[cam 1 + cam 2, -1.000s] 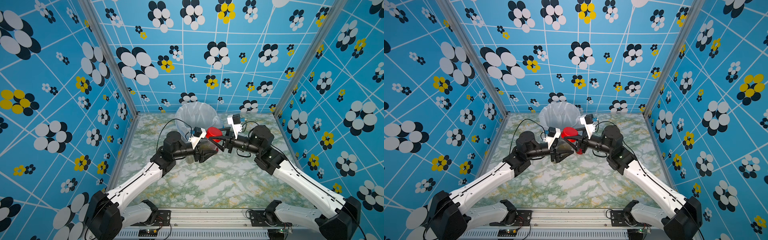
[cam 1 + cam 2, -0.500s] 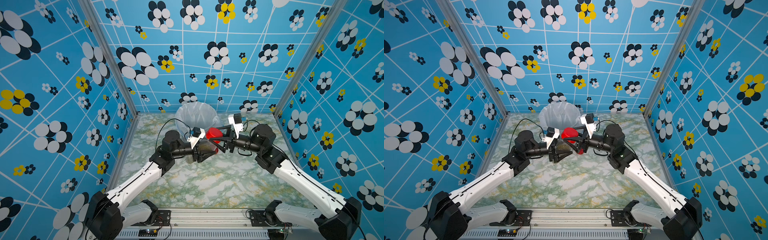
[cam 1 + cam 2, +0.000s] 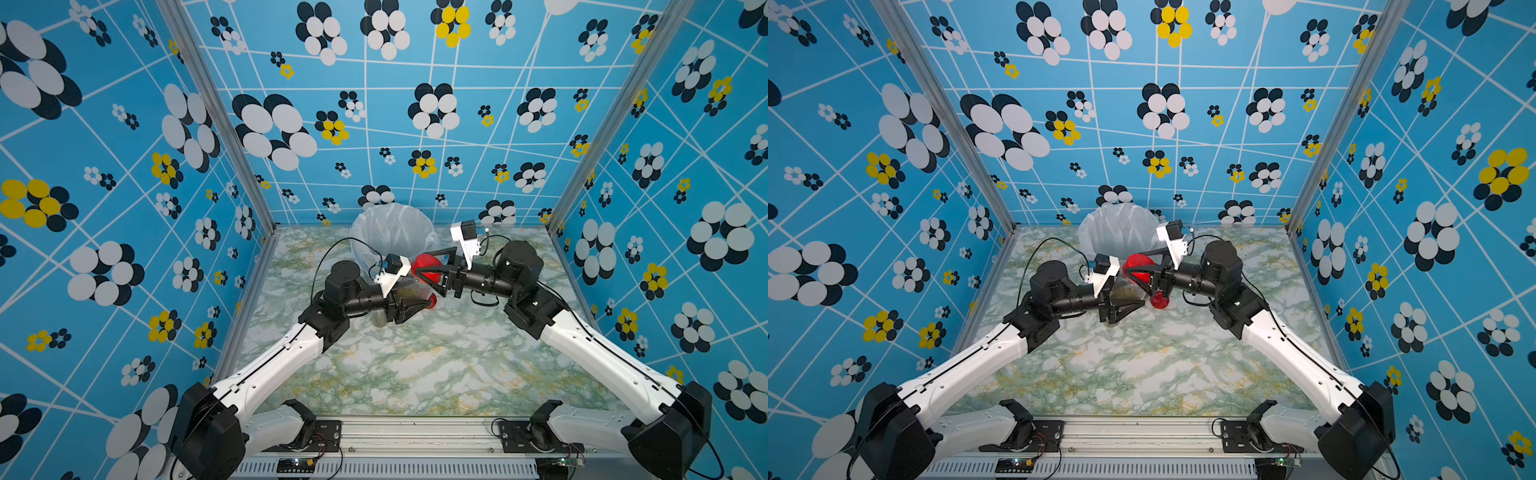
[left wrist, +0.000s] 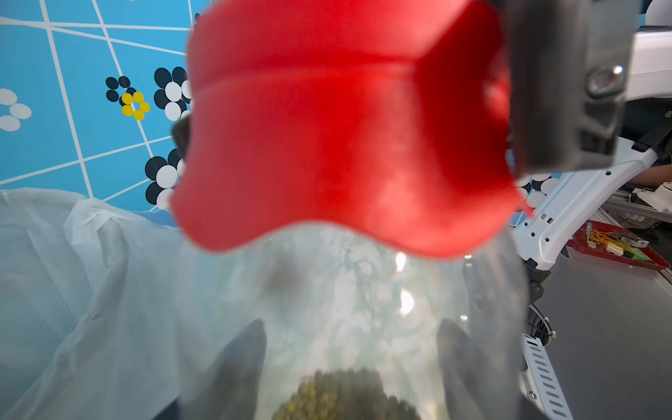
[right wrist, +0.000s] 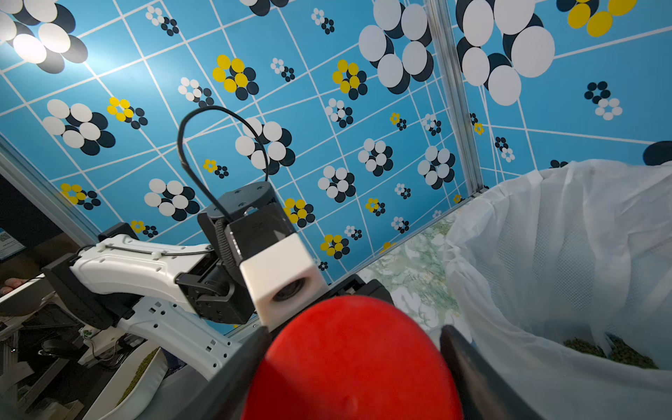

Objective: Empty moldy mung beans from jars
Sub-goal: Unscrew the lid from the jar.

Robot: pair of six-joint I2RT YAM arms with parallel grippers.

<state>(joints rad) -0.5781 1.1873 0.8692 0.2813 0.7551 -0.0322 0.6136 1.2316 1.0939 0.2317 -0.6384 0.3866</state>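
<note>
Now, left gripper (image 3: 415, 299): clamped on the clear jar (image 3: 409, 291), one finger on each side of its wall. In the left wrist view both fingers (image 4: 240, 363) show dark through the plastic.
Jar in that grip: tilted, its lidded end pointing away from the left wrist and toward the right gripper (image 3: 424, 267).
Mung beans (image 4: 338, 396): an olive heap settled in the end of the jar nearest the left gripper's palm. The stretch of jar toward the lid looks clear of them.
Red lid (image 4: 345, 127): sits on the jar's far end, between the two fingers of the right gripper.
Right gripper: its jaws bracket the red lid, one dark finger (image 5: 469, 363) on either side in the right wrist view. I cannot tell whether they press on it or stand just off it.
Second red lid (image 3: 1158, 300): just below the right gripper, close to the marble tabletop (image 3: 1142, 365). What it sits on is hidden.
Bucket (image 3: 390, 232): beyond both grippers, by the back wall, lined with a white bag (image 5: 545, 254).
Grains in the bag (image 5: 611, 351): a small olive patch low inside the liner, beside the right gripper.
</note>
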